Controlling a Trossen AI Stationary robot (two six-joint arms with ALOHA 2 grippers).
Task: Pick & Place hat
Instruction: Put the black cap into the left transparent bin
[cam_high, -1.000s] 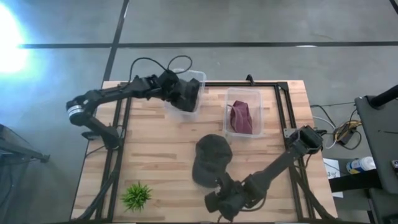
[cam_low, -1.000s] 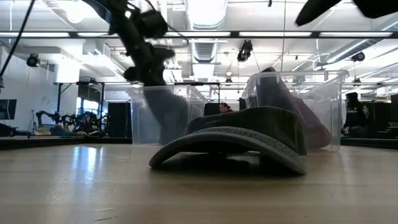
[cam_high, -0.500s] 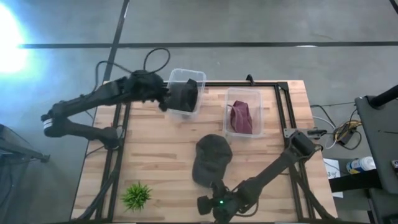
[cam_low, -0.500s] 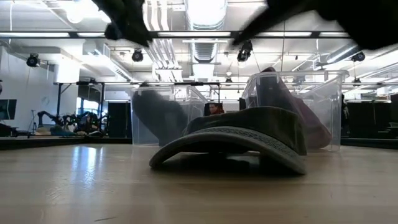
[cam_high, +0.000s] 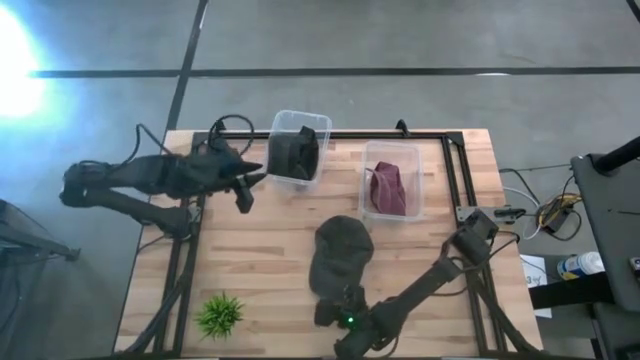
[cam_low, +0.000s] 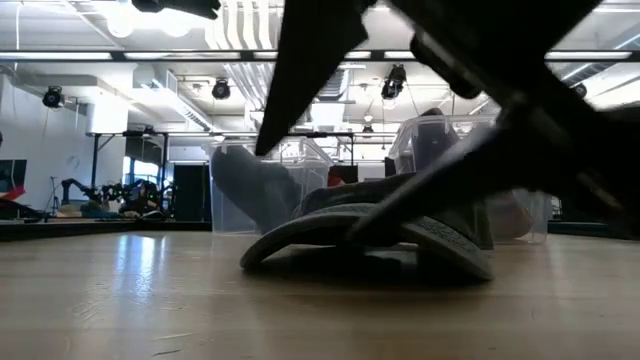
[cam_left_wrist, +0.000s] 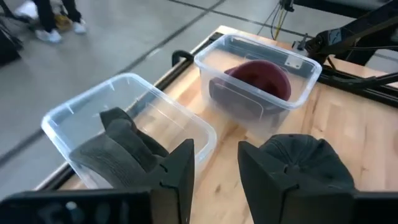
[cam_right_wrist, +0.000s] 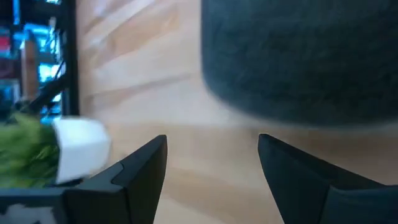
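Note:
A dark grey cap (cam_high: 340, 255) lies on the wooden table, brim toward the near edge; it also shows in the low view (cam_low: 380, 225). My right gripper (cam_high: 330, 308) is open and empty just off the brim's near side, and its fingers fill the foreground of the low view (cam_low: 440, 190). In the right wrist view the cap (cam_right_wrist: 298, 56) lies ahead of the open fingers (cam_right_wrist: 211, 162). A second grey hat (cam_high: 295, 155) lies in the left clear bin (cam_left_wrist: 68, 112). My left gripper (cam_high: 244, 190) is open and empty, left of that bin.
A second clear bin (cam_high: 415, 165) at the back right holds a maroon hat (cam_high: 388, 188). A small green plant (cam_high: 220, 315) in a white pot (cam_right_wrist: 78, 149) stands at the near left. A black frame runs along the table's edges.
My left gripper has drawn back out of the left bin toward the table's left edge, leaving the grey hat in the bin. My right gripper has gone a little toward the left and up to the cap's brim. The cap has not moved.

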